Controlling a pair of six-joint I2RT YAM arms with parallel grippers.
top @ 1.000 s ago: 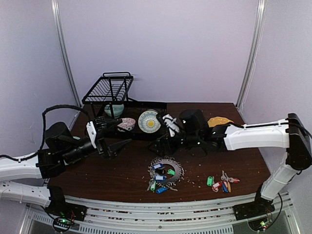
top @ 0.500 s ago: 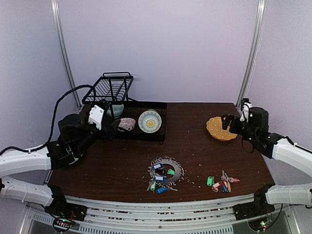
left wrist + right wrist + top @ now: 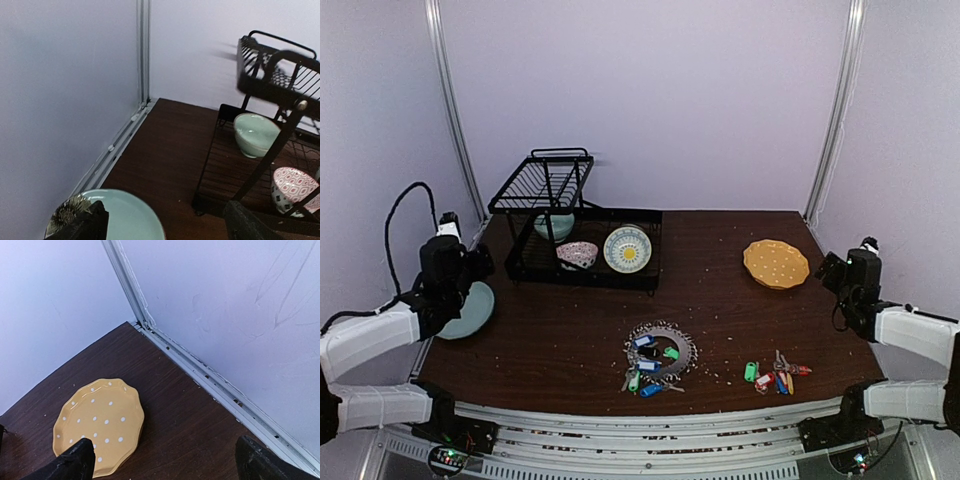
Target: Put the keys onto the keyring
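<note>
Top external: bowls (image 3: 553,226) and a plate (image 3: 627,249) are being held in the rack (image 3: 542,186); keyring (image 3: 660,350) and keys (image 3: 782,362) are being shown only here. Left gripper (image 3: 165,207), right gripper (image 3: 166,441): both spread apart.

White arm links (image 3: 365,335), black joints (image 3: 442,268), looping black cable (image 3: 389,222)

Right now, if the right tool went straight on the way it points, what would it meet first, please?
Probably the bare table beside the yellow dotted plate, missing the plate itself; beyond lies the wall rail. Depth is unclear. The right tool is open.
</note>
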